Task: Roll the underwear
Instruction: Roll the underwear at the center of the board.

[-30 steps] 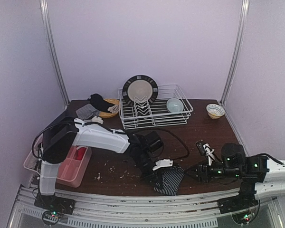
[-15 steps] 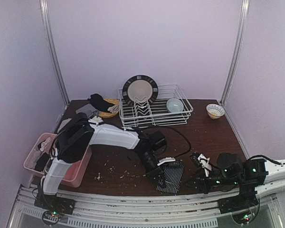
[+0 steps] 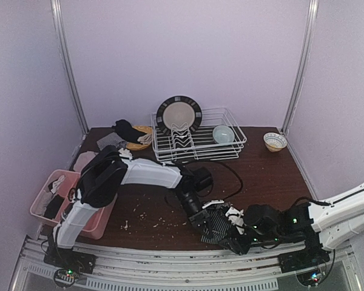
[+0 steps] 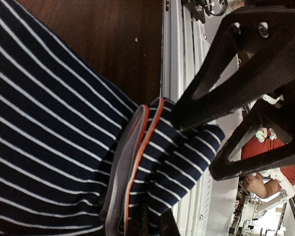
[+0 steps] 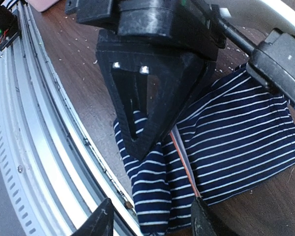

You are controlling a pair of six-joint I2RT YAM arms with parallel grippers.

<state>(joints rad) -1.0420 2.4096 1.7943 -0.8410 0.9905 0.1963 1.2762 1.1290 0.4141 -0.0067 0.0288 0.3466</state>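
Note:
The black-and-white striped underwear lies at the table's near edge, with its grey, orange-edged waistband folded inward. My left gripper is down on its left part. In the left wrist view its fingers are apart, with a bunched fold of the cloth between them. My right gripper is open at the cloth's near right. In the right wrist view its fingertips straddle the near end of the striped underwear. The left gripper's black finger stands just beyond. More cloths lie at the back left.
A pink tray holding cloths stands at the near left. A white dish rack with a plate and a bowl stands at the back. Another bowl sits at the back right. A metal rail runs along the near edge. Crumbs dot the table.
My right arm has swung left, and its gripper has come up to the striped underwear's near right. My left gripper has shifted slightly right and nearer with the cloth.

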